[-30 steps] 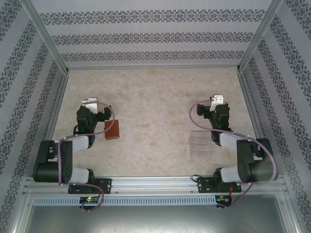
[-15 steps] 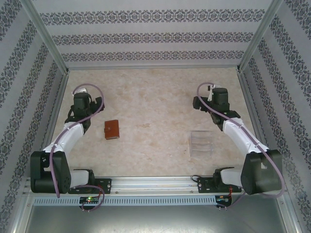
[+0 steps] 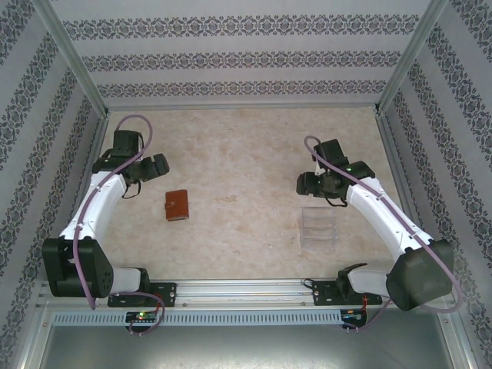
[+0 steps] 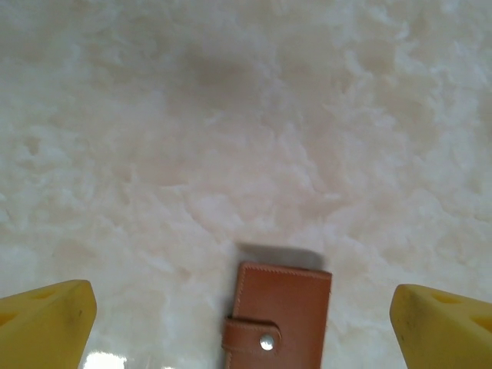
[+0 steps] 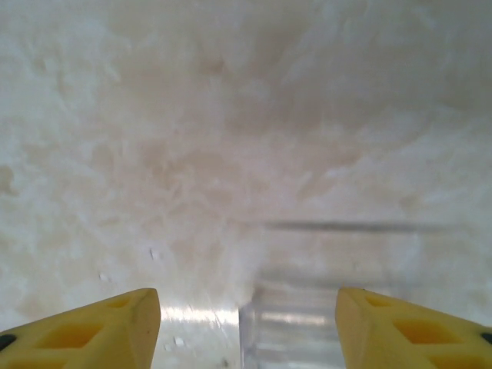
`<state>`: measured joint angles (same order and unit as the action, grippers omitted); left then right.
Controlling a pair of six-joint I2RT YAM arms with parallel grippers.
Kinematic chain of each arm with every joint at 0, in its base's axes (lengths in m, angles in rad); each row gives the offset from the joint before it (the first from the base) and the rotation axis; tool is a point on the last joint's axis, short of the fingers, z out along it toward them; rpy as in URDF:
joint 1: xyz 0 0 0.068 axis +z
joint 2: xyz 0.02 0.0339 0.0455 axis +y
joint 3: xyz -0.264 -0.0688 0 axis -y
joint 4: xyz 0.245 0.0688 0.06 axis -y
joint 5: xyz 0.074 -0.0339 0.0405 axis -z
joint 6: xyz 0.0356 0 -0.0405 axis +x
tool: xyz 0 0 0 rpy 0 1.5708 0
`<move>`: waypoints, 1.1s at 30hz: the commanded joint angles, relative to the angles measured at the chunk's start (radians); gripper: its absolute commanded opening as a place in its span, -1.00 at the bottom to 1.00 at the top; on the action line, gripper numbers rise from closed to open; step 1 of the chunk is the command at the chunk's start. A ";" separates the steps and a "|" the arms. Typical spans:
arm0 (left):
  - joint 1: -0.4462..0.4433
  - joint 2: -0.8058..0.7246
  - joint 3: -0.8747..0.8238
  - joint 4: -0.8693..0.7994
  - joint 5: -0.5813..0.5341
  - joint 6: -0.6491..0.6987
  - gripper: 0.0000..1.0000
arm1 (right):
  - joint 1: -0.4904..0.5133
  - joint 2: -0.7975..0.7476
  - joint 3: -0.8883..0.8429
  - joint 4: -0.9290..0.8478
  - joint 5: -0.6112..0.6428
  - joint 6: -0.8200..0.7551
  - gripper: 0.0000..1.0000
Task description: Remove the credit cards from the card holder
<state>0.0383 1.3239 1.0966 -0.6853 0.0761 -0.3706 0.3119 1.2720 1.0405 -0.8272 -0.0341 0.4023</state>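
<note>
Arms farther out; leather card holder

Soft, even light is falling from above and is making the table bright, almost washed out. The card holder is throwing a thin dark shadow along one short side. Glare is shining near the clear box (its edges are looking blurred).

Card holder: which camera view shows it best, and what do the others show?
The left wrist view: the card holder is close, closed, its strap snapped, though one end is cut off. The top external view shows it whole but small. The right wrist view faces the clear box.
</note>
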 commanded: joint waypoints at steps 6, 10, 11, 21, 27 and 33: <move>-0.009 -0.092 0.031 -0.138 0.014 0.085 1.00 | 0.080 0.012 0.012 -0.170 -0.008 0.089 0.09; -0.008 -0.056 0.028 -0.157 -0.022 0.084 1.00 | 0.099 0.066 0.016 -0.206 -0.011 0.123 -0.14; -0.007 -0.051 0.029 -0.162 -0.022 0.082 1.00 | 0.106 0.079 0.016 -0.210 -0.007 0.127 -0.17; 0.032 -0.073 0.005 -0.147 -0.021 0.145 1.00 | 0.125 0.176 0.019 -0.182 0.010 0.141 -0.39; 0.049 -0.074 0.007 -0.146 -0.027 0.154 1.00 | 0.127 0.222 0.012 -0.159 0.003 0.138 -0.44; 0.060 -0.080 0.001 -0.136 -0.020 0.157 1.00 | 0.129 0.250 0.010 -0.140 -0.001 0.135 -0.49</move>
<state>0.0814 1.2690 1.1061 -0.8043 0.0673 -0.2375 0.4301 1.5089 1.0405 -0.9722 -0.0429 0.5259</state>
